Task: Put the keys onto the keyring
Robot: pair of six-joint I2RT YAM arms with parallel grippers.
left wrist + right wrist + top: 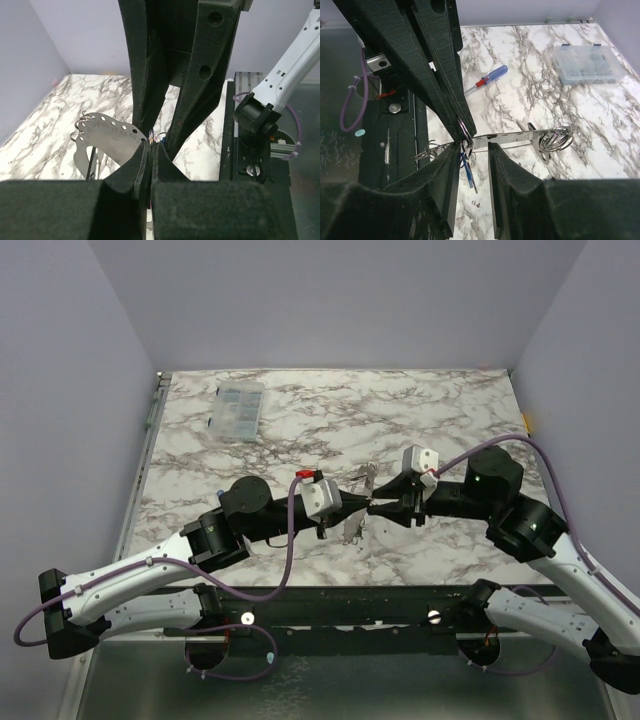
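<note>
- Right end effector (474, 148): fingers apart, with a clear gap between the pads. It sits just right of the desk's (420, 420) middle, toward the near side.
- Blue-headed key (466, 164) hangs blade-down in that gap. Cannot tell whether it touches either pad.
- Keyring (464, 129): only a small thin ring shows, right at the left fingertips and above the key. How the key joins it is too crowded to make out.
- Left end effector (150, 150): fingers pressed together, clamped partway along a thin perforated metal plate (107, 131).
- The plate runs out on both sides of the grip, clear of the desk, and carries a row of round holes. Marks beside the holes are too small to read.
- Wire loops (556, 140) hang at the plate's far end, with more loops on the near side of the grip, tangled and hard to count.
- Screwdriver (487, 80) with a blue and red handle lies on the desk beyond the left arm, mostly hidden in the top view.
- Clear plastic box (587, 64) sits far left. Its contents are blurred.
</note>
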